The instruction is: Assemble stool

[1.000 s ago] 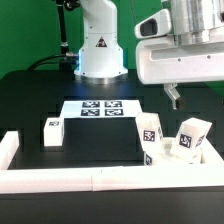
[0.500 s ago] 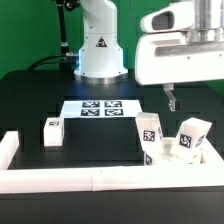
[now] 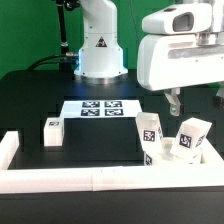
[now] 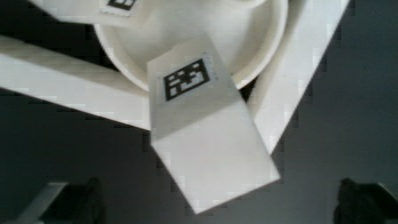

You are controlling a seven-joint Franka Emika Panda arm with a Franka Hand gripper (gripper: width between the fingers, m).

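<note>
The round white seat disc lies at the exterior view's right, by the front rail. Two tagged white legs stand tilted on or against it. A third leg stands alone at the exterior view's left. My gripper hangs above the right-hand parts, apart from them. In the wrist view the gripper is open and empty, with a dark finger at either side. A tagged leg lies across the curved disc beneath it.
The marker board lies flat mid-table in front of the robot base. Long white border rails run along the front and left; two rails show in the wrist view. The tabletop is black.
The arm has turned the gripper in place over the two right-hand legs. The parts have not moved.
</note>
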